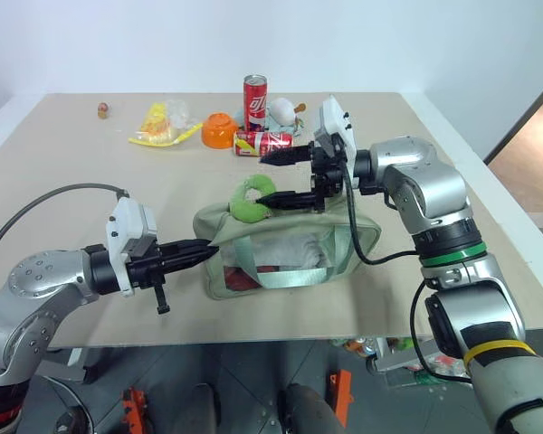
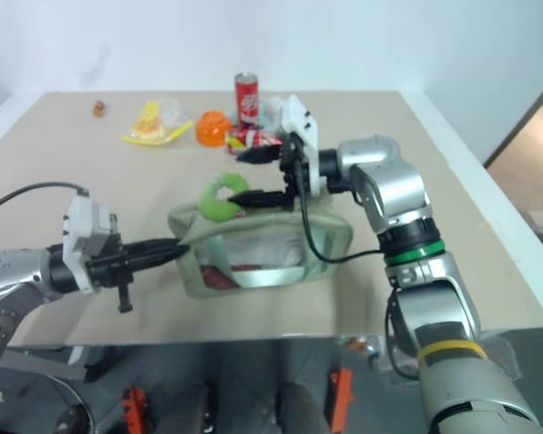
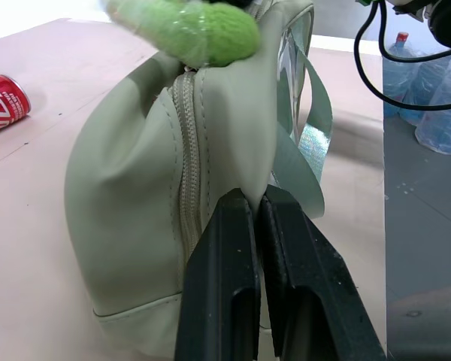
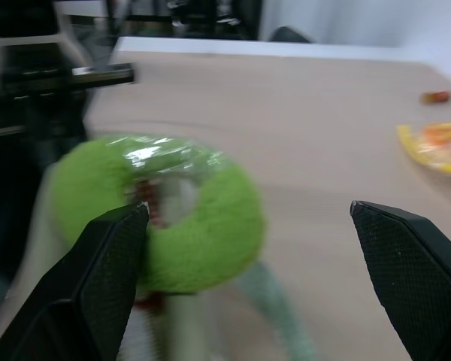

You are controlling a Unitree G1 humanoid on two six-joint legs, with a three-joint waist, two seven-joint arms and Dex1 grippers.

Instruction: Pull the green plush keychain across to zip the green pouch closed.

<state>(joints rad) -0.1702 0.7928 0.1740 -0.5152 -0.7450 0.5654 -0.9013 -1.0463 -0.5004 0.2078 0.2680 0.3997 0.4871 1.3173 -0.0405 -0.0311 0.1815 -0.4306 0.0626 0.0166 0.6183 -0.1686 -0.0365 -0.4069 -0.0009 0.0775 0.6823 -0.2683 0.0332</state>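
Observation:
The green pouch [image 1: 290, 262] lies near the table's front edge, with red and white contents showing through its clear side. The green plush keychain [image 1: 247, 199] stands up at the pouch's top left end. My left gripper [image 1: 210, 250] is shut on the pouch's left end fabric [image 3: 135, 188], beside the zipper seam, fingers [image 3: 225, 248] pressed together. My right gripper [image 1: 261, 179] is open above the pouch, pointing left. Its lower finger reaches the keychain [image 4: 210, 248] and its upper finger hangs above, with nothing gripped.
Behind the pouch stand an upright red can [image 1: 255, 98], a lying red can [image 1: 264, 142], an orange bowl [image 1: 219, 130], a yellow packet [image 1: 158, 127] and a white toy [image 1: 283, 110]. A small item [image 1: 102, 110] sits far left. The table's front edge [image 1: 281, 330] is close in front of the pouch.

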